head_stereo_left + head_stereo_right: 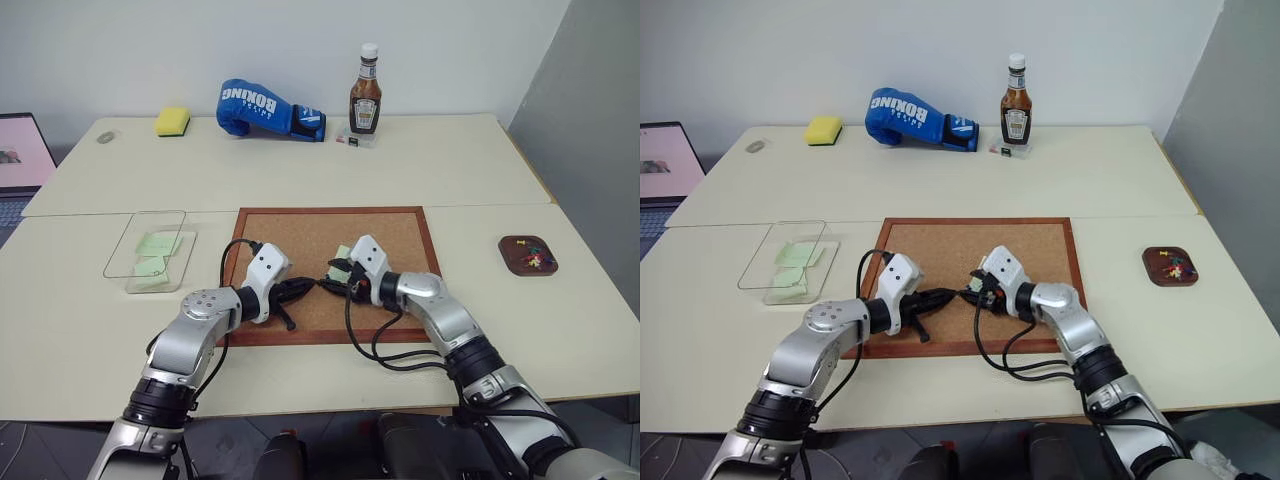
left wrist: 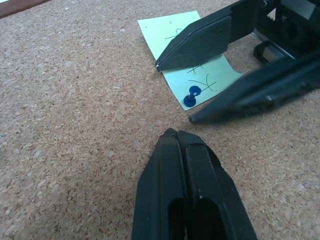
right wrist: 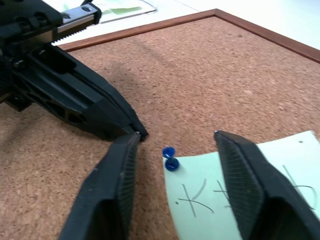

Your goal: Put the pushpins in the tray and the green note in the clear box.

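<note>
Currently pin-pulling step: L gripper (image 2: 176,134) shut, empty, tip resting on corkboard (image 1: 300,230) beside the green note (image 2: 192,70); R gripper (image 3: 175,145) half-open, fingers straddling blue pushpin (image 3: 170,160) pinning the note's corner, so next needs a close on the pinhead, then a straight lift. Clear box (image 1: 125,270) far left has pale green notes; tray (image 1: 512,258) far right has several pins.

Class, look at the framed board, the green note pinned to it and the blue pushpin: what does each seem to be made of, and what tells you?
Brown framed board: cork by its speckled, grainy matt surface; the reddish rim looks like wood.
Pale green oblong note: thin matt paper, with pen marks and a curled edge.
Blue pushpin: probably plastic, as its head is smooth and glossy.
</note>
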